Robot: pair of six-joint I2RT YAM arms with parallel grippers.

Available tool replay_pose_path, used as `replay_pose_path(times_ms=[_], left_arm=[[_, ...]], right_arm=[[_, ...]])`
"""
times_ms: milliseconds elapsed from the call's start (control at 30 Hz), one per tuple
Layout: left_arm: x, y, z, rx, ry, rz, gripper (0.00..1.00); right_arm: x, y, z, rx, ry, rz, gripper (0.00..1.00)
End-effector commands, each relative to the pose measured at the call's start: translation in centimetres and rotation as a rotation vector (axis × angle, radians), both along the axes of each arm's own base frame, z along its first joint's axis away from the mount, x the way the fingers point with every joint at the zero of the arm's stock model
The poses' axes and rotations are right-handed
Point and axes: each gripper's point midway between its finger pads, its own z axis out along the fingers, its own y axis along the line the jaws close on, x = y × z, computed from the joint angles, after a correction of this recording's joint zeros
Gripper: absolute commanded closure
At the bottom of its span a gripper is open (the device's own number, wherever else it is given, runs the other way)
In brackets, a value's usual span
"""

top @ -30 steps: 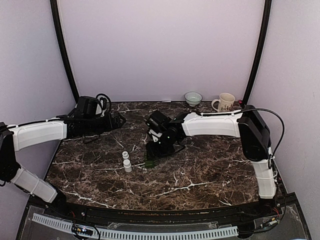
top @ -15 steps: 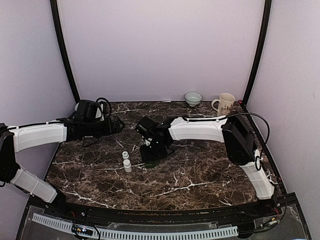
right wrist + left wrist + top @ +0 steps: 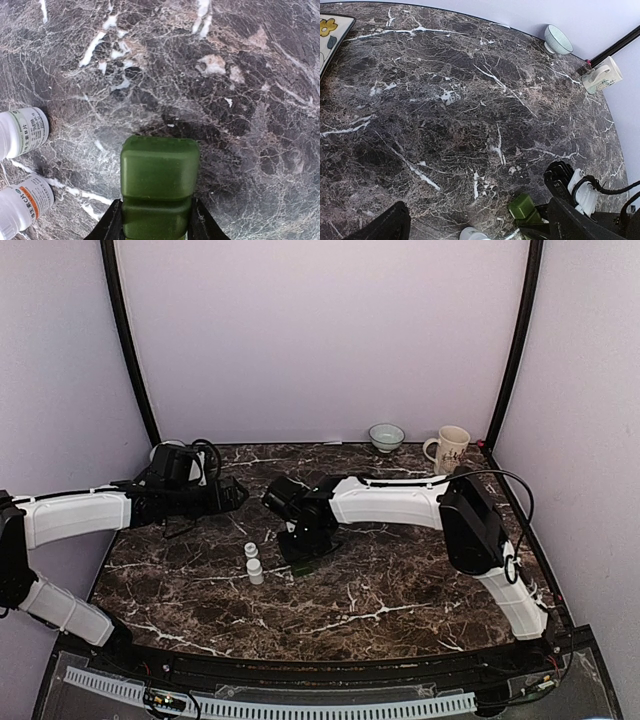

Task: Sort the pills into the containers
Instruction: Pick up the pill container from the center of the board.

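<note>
Reference: two white bottles (image 3: 253, 562), upright, side by side on the marble table (image 3: 400, 590).
Green box (image 3: 159, 170) lies flat on the table just right of the bottles, not touching them.
Right gripper (image 3: 156, 216) straddles one end of it, fingers (image 3: 112, 225) laid against both sides, gripping it.
Left gripper (image 3: 480, 222) hovers behind and left of the bottles, jaws wide, nothing between them.

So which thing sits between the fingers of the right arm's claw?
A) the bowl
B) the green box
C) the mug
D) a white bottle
B: in the right wrist view its fingers sit against both sides of the green box, with the white bottles standing apart beside it.
</note>
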Motion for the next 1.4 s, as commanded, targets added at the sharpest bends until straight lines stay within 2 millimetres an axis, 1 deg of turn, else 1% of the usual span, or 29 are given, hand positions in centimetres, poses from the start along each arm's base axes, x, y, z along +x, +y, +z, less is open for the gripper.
replay_pose_path(times_ms=[0, 133, 200, 300, 367, 400, 533, 567, 700, 800, 833, 867, 1000, 1167, 1267, 1367], left_arm=[[-0.1, -0.1, 1.1, -0.018, -0.039, -0.005, 0.02], [0.0, -0.1, 1.1, -0.017, -0.041, -0.004, 0.02], [0.0, -0.1, 1.2, -0.015, -0.044, -0.006, 0.02], [0.0, -0.2, 1.4, -0.016, -0.05, -0.013, 0.02], [0.0, -0.5, 1.7, -0.031, -0.065, -0.03, 0.02], [0.0, -0.9, 2.0, -0.042, -0.075, -0.048, 0.02], [0.0, -2.1, 2.9, -0.085, -0.106, -0.11, 0.02], [0.0, -2.5, 3.2, -0.102, -0.117, -0.13, 0.02], [-0.2, -4.8, 4.7, -0.194, -0.145, -0.234, 0.02], [-0.4, -6.4, 6.1, -0.269, -0.16, -0.306, 0.02], [-0.5, -6.9, 6.7, -0.296, -0.167, -0.333, 0.02], [-0.6, -7.4, 7.2, -0.323, -0.174, -0.358, 0.02], [-1.1, -9.4, 9.3, -0.413, -0.196, -0.46, 0.03], [-1.8, -11.2, 12.0, -0.531, -0.238, -0.549, 0.03], [-2.2, -12.1, 12.9, -0.592, -0.236, -0.584, 0.03], [-2.5, -12.8, 13.6, -0.62, -0.241, -0.598, 0.03]], right_arm=[[-1.2, -2.4, -1.8, -0.095, 0.029, -0.004, 0.75], [-1.4, -1.6, -0.1, 0.006, 0.044, -0.003, 0.78], [-1.5, -1.3, 0.8, 0.085, 0.073, -0.016, 0.78], [-1.1, -1.1, 2.3, 0.214, 0.104, -0.03, 0.78], [-0.5, -1.2, 4.0, 0.322, 0.123, -0.038, 0.77], [-0.5, -1.5, 4.2, 0.367, 0.146, -0.045, 0.77], [0.1, -1.9, 7.6, 0.617, 0.226, -0.045, 0.77], [0.1, -2.1, 8.3, 0.678, 0.256, -0.042, 0.77], [0.0, -2.5, 12.4, 0.939, 0.341, -0.003, 0.77], [0.1, -2.8, 15.9, 1.094, 0.369, 0.04, 0.77], [0.2, -2.8, 17.3, 1.146, 0.373, 0.06, 0.77], [-0.3, -3.1, 17.5, 1.178, 0.407, 0.07, 0.76], [-0.5, -4.1, 21.4, 1.342, 0.455, 0.101, 0.76], [-0.7, -5.8, 25.2, 1.498, 0.483, 0.137, 0.76], [-0.9, -6.8, 27.1, 1.57, 0.489, 0.159, 0.77], [-0.9, -7.2, 27.8, 1.593, 0.503, 0.155, 0.77]])
